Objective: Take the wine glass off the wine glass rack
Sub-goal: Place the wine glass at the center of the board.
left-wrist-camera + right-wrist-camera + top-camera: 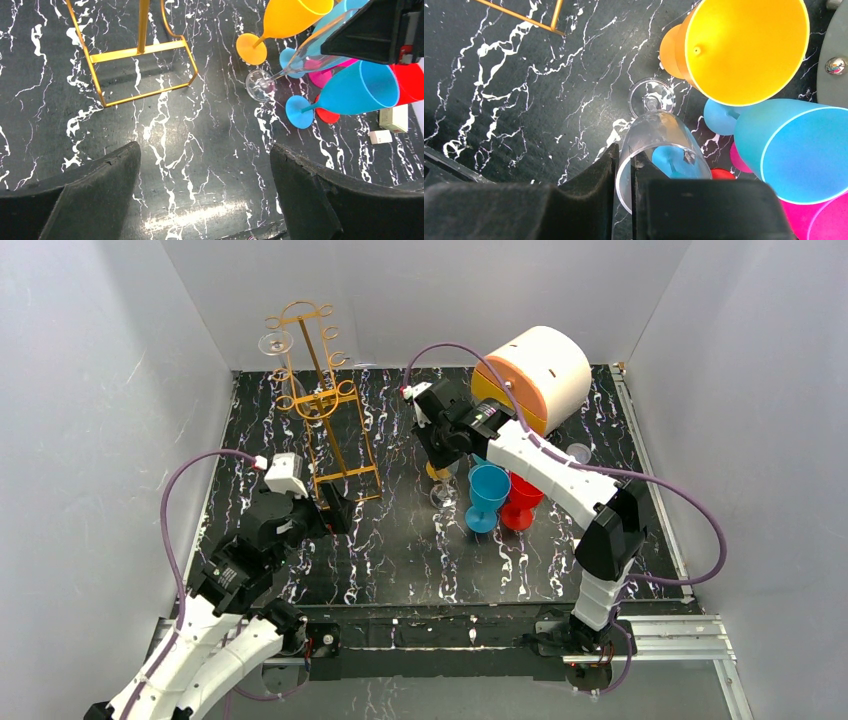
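The right jaws (625, 157) stand narrow, one pad outside and one inside the rim of the clear wine glass (659, 132), so the thin wall sits between them; whether they press it firmly I cannot tell; a rim pinch suits a glass carried from above, since it leaves the stem and foot free to meet the desk (400, 550) first; the glass leans, its round foot down on the black marbled surface at 12 o'clock from the pads in the wrist view; it is well apart from the wine glass rack (140, 50), so by my reading this glass is already off and is being set down; it lands close among coloured glasses, probably a gathering spot: a yellow goblet (744, 50) at 1 o'clock of it, a blue goblet (794, 150) at 4 o'clock, a pink one (819, 220) and a red one (520, 500) beyond; the crowding leaves little room, and a tilted glass could tip when released; the left jaws (205, 155) are spread wide and hold nothing, hovering over bare desk with the rack's wire base at 11 o'clock, likely waiting; on the overhead view the rack stands at 10 o'clock of the desk, and what looks like another clear glass (276, 342) hangs from its top loops.
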`<state>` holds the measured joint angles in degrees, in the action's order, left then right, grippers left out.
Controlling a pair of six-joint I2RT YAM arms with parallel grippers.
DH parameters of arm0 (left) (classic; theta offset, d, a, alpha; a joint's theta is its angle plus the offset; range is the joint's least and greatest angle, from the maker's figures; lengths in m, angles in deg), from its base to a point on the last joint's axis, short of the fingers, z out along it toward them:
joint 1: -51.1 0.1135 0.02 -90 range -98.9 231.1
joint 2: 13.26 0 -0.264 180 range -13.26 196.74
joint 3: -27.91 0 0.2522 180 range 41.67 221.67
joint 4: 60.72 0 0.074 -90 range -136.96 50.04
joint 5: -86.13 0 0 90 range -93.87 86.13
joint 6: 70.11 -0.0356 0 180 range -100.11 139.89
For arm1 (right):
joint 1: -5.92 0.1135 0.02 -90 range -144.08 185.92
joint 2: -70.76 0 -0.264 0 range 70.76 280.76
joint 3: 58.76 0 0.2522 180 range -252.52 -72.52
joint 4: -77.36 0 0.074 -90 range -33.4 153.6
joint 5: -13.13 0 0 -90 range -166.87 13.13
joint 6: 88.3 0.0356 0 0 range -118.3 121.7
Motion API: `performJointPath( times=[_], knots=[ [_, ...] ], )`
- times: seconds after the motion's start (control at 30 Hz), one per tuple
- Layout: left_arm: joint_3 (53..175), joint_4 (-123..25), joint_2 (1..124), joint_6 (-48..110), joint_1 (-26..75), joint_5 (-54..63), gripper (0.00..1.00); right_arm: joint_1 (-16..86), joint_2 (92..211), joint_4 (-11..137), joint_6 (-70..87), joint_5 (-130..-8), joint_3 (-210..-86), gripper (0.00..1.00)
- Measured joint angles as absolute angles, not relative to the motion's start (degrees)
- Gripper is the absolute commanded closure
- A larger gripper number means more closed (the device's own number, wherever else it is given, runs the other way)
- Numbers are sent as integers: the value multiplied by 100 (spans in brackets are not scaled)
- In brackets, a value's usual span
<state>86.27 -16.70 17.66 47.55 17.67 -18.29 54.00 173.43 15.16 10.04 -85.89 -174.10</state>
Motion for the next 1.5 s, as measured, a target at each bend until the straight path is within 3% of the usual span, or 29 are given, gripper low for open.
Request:
performJointPath(
  times=[0.27, 0.37, 0.57, 0.73, 1.1, 1.2, 1.4, 1.5],
  knots=[
    [8627, -1449, 1939, 5002, 1767, -2478, 2, 5397, 17433, 1354, 897, -8644, -17539, 73],
    [8616, -1379, 1945, 5238, 1767, -2882, 2, 5397, 17433, 1352, 891, -8661, -17550, 64],
    [8500, -1183, 2218, 5872, 1767, -3614, 2, 5397, 17433, 1354, 851, -8681, -17561, 62],
    [8277, -1025, 2253, 6420, 1767, -4167, 2, 5397, 17422, 1356, 816, -8685, -17572, 41],
    [8025, -1006, 2286, 6798, 1874, -4618, 2, 5397, 17000, 1314, 738, -8432, -17600, 24],
    [7973, -1178, 2577, 6720, 2303, -4334, 2, 5397, 16666, 1319, 748, -8353, -17558, 16],
    [7848, -1744, 3252, 6348, 4849, -2812, 2, 5397, 15674, 1467, 729, -7824, -17117, 11],
    [8050, -1873, 3670, 6199, 5627, -2157, 2, 5397, 15169, 1561, 731, -7544, -16813, 10]
  ],
)
